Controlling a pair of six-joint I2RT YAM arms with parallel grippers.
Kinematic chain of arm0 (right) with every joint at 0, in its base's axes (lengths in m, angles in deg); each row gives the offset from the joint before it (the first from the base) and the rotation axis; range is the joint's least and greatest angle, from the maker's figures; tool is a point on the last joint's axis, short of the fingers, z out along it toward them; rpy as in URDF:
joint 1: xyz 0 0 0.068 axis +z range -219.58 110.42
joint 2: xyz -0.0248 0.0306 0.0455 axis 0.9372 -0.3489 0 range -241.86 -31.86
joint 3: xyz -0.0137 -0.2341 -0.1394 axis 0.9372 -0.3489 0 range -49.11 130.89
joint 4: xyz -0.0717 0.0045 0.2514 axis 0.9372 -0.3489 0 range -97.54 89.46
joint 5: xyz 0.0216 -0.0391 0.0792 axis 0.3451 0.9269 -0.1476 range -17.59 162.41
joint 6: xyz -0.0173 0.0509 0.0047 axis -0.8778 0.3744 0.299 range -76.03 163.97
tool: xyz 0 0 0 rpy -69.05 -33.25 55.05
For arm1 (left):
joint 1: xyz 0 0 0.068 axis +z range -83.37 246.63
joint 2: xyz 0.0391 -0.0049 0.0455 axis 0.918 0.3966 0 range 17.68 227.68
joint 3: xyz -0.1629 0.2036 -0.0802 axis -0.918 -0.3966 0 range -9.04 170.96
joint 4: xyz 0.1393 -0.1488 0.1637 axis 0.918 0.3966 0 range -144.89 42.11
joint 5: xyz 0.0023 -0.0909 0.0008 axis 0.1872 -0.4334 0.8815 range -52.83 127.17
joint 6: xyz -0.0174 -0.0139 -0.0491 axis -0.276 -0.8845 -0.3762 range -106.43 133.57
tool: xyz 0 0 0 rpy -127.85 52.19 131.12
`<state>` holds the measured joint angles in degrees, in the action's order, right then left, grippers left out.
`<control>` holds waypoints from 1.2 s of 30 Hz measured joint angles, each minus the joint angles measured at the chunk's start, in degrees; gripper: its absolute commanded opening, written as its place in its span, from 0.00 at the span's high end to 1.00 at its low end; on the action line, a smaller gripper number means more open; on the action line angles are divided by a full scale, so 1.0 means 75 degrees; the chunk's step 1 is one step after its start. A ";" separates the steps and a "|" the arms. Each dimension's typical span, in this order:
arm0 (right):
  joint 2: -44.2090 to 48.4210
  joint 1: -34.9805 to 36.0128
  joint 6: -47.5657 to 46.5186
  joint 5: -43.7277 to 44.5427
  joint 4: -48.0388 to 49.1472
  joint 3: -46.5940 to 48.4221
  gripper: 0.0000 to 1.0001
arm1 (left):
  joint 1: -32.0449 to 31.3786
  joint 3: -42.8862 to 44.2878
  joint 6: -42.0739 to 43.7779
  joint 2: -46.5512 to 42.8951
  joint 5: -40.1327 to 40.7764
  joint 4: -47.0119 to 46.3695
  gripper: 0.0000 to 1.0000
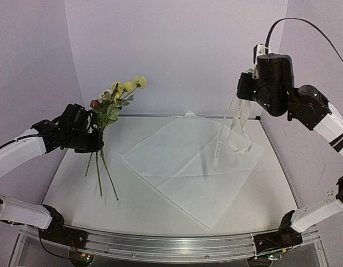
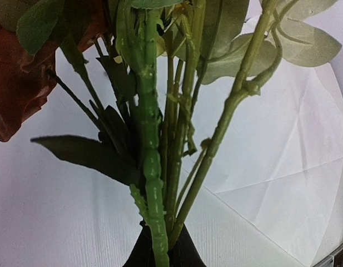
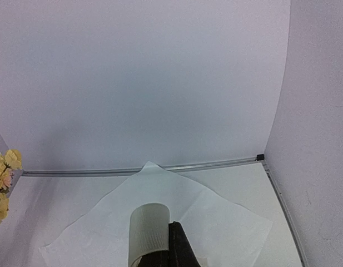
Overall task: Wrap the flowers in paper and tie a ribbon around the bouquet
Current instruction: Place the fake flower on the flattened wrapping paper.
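The flowers (image 1: 117, 97), yellow blossoms with green leaves and long thin stems, stand upright over the left of the table. My left gripper (image 1: 97, 140) is shut on their stems, whose lower ends hang free below it. In the left wrist view the green stems (image 2: 152, 167) run up from between the dark fingertips (image 2: 185, 253). The paper (image 1: 188, 161) lies flat and spread out in the middle of the table. My right gripper (image 1: 242, 95) is raised at the back right, shut on the ribbon (image 1: 219, 146), which dangles down onto the paper. A curl of ribbon (image 3: 149, 231) shows at the right gripper (image 3: 168, 253).
A metal rail (image 1: 160, 247) runs along the near table edge. Pale walls (image 3: 160, 83) close the table in at the back and on both sides. The paper's far corner (image 3: 149, 165) reaches almost to the back rail.
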<state>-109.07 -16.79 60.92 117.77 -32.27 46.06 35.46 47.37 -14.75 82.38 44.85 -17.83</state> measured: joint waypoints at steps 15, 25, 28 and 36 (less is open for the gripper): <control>0.2468 0.0000 0.2851 0.0545 -0.5034 -0.0074 1.00 | -0.0468 0.1169 0.0176 0.1720 -0.1786 -0.1447 1.00; 0.3188 -0.0002 0.6438 0.0576 -0.5782 -0.1775 1.00 | -0.0912 0.2034 -0.0057 0.3116 -0.2271 -0.1995 1.00; 0.3011 -0.0040 0.7056 0.0407 -0.5872 -0.3038 1.00 | -0.1101 0.2330 -0.0148 0.3508 -0.2275 -0.2162 1.00; 0.2121 -0.1362 0.7322 -0.0587 -0.5889 -0.5624 1.00 | -0.1512 0.3336 -0.0436 0.4805 -0.2294 -0.2733 1.00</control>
<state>-93.16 -27.00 115.84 113.37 -76.43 3.88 24.12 72.39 -18.02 118.41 27.65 -38.33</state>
